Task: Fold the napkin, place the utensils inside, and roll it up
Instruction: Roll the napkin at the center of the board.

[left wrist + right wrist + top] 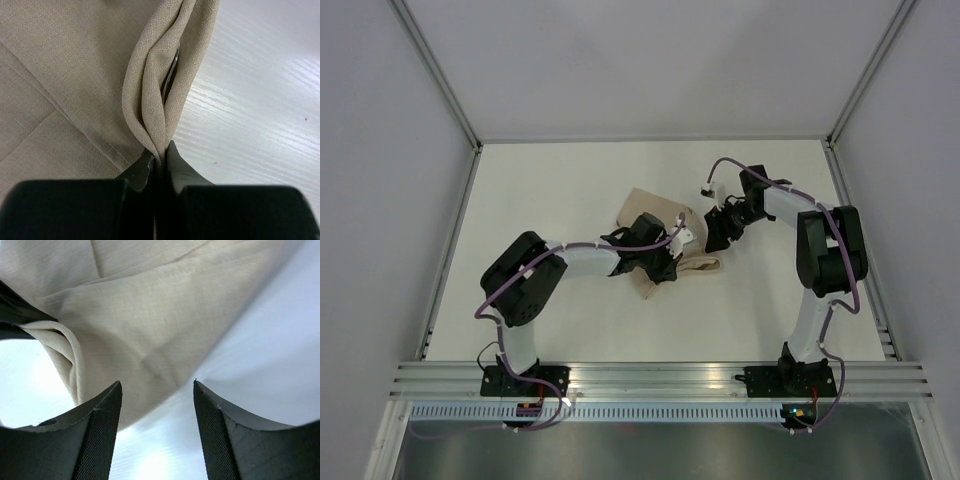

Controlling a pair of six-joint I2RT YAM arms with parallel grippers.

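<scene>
The tan napkin (660, 225) lies bunched on the white table in the middle of the top view. My left gripper (665, 268) is shut on a doubled edge of the napkin (165, 95). A thin silvery utensil edge (172, 70) shows inside that fold. My right gripper (713, 240) is open and empty, hovering just right of the napkin; the cloth (150, 305) fills the upper part of its view, beyond its fingertips (112, 395). The rest of the utensils are hidden.
The white table (570, 180) is walled by grey panels with metal rails along the left (450, 240) and right (855, 230) edges. The left arm's black body shows at the left edge of the right wrist view (15, 315).
</scene>
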